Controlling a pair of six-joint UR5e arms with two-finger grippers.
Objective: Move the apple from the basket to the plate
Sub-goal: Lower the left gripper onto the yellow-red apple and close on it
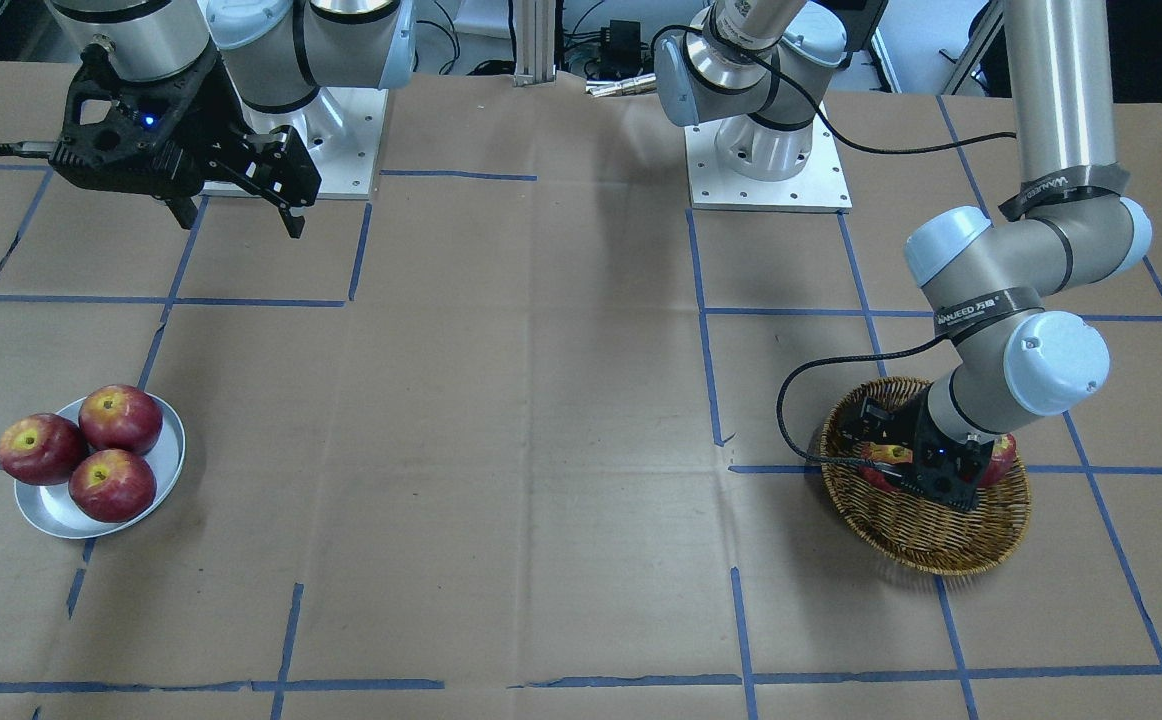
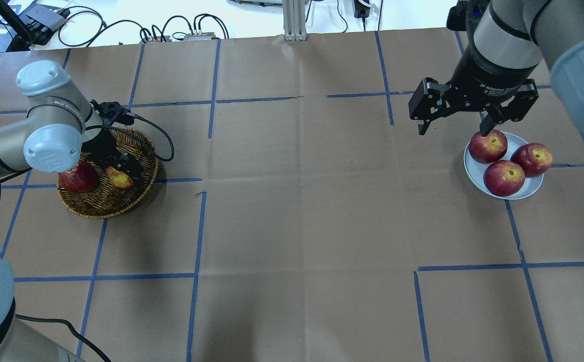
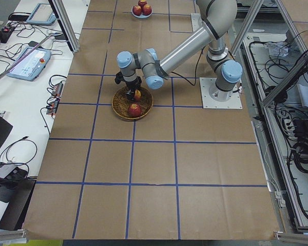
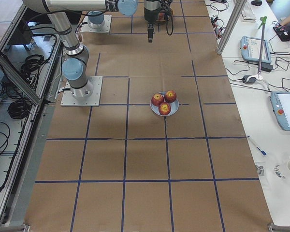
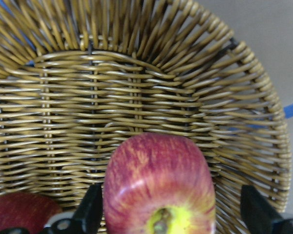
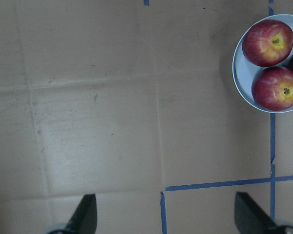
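Apple [image 5: 158, 190] is lying in the basket [image 5: 136, 87], with its yellow stem hollow facing my left wrist camera, and it is filling the 6 o'clock part of that view. My left gripper [image 5: 172, 212] is reaching down into the basket and standing spread around the apple without clamping it. One finger [image 5: 90, 212] is sitting right against the apple's 9 o'clock side, while the other is standing clear off its 3 o'clock side. A darker apple [image 5: 19, 212] is showing in the 8 o'clock corner of that view.

Seen from overhead, the basket is sitting toward the 9 o'clock edge of the table [image 2: 292, 201]. The apple is lying just to 3 o'clock of the basket's middle and the darker apple at 9 o'clock.

My right gripper [image 2: 452, 131] is hanging above the table, fingers spread wide and holding nothing, at about 10 o'clock of the plate [image 2: 471, 169]. The plate is lying toward the table's 3 o'clock side, well apart from the basket, and is carrying three dark red apples [image 2: 504, 177] crowding together.
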